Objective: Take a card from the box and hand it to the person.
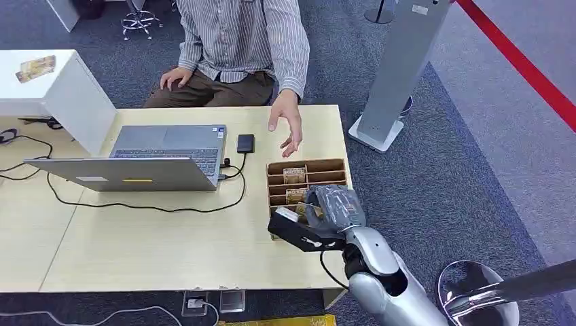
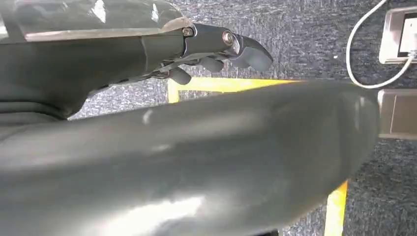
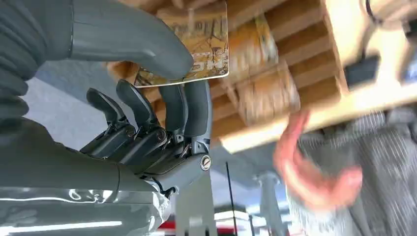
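Right wrist view showed the right hand pinching a card between its thick thumb and dark fingers, the card sitting toward the upper middle of the frame with the slotted cardboard box just behind it. In the head view, the same hand hovered at the lower centre-right, over the near end of the box, in whose slots more cards stood. Beyond it, at the upper centre, the person's hand hung open above the table. The left hand hung over carpet, fingers extended and holding nothing. Judging by this, the pick looked done and the handover was starting; the next move would call for carrying the card forward to the waiting palm and releasing once it was gripped.
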Available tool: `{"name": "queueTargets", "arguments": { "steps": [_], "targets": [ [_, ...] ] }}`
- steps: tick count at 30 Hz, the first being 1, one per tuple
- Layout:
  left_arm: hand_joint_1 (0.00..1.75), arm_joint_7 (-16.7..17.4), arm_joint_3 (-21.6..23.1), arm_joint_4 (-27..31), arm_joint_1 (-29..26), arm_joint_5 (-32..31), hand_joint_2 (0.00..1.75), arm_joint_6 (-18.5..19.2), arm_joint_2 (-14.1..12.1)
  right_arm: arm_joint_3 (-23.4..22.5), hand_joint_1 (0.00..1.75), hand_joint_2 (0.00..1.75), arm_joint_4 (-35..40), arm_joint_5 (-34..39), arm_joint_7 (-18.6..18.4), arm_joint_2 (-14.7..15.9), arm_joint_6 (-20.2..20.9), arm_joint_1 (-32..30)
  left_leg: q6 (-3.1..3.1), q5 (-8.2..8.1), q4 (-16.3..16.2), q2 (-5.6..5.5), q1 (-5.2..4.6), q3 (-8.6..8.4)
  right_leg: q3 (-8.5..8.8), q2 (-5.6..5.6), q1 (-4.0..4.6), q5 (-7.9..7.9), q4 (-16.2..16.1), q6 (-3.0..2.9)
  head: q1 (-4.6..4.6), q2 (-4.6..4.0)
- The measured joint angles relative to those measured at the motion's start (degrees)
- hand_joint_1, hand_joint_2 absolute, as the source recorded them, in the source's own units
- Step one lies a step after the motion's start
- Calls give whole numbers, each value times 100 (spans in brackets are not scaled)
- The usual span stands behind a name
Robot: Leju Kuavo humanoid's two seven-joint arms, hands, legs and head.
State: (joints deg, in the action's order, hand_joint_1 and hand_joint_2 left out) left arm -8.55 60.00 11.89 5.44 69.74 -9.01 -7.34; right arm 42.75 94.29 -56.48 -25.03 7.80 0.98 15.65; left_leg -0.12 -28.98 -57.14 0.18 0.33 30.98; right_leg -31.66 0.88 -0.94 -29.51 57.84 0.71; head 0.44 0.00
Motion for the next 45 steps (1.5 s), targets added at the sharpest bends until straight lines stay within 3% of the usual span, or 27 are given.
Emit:
{"name": "queueTargets", "arguments": {
  "steps": [5, 13, 21, 27, 38, 45],
  "targets": [
    [0, -28, 0, 0, -9, 29, 0, 0, -11, -124, 157, 175, 773, 125, 144, 210, -79, 111, 0, 0, 0, 2, 0, -1, -1, -2, 0, 0, 0, 0, 0, 0],
    [0, -44, 2, 0, 5, 29, 0, 11, -11, -144, 157, 175, 1148, 367, 678, 271, -320, 293, 0, 0, 1, 1, 1, 1, 1, 0, 1, 0, 0, 0, -11, 0],
    [0, -68, 7, 0, 17, 29, 0, 61, -11, -146, 157, 175, 743, 144, 1559, 88, -1784, 386, 0, 0, 1, 0, 1, 3, 0, 0, 1, 0, 0, 0, -2, 0],
    [0, -76, 9, 0, 21, 13, 0, 61, -7, -151, 157, 175, 193, -294, 1816, -70, -2710, 390, 0, 0, 1, 0, 1, 3, -1, 0, 1, 0, 0, 0, -9, 0],
    [0, -37, 9, 0, 21, 13, 0, 44, -7, -144, 157, 175, -404, -271, 1744, -162, -2971, 392, 0, 0, 1, 0, 1, 4, -1, 0, 1, 0, 0, 0, -4, 0],
    [0, -46, 9, 0, 21, 33, 0, 44, -9, -107, 157, 175, -682, 33, 1915, -205, -3143, 433, 0, 0, 1, 0, 1, 4, -1, 0, 1, 0, 0, 0, -9, 0]
  ]
}}
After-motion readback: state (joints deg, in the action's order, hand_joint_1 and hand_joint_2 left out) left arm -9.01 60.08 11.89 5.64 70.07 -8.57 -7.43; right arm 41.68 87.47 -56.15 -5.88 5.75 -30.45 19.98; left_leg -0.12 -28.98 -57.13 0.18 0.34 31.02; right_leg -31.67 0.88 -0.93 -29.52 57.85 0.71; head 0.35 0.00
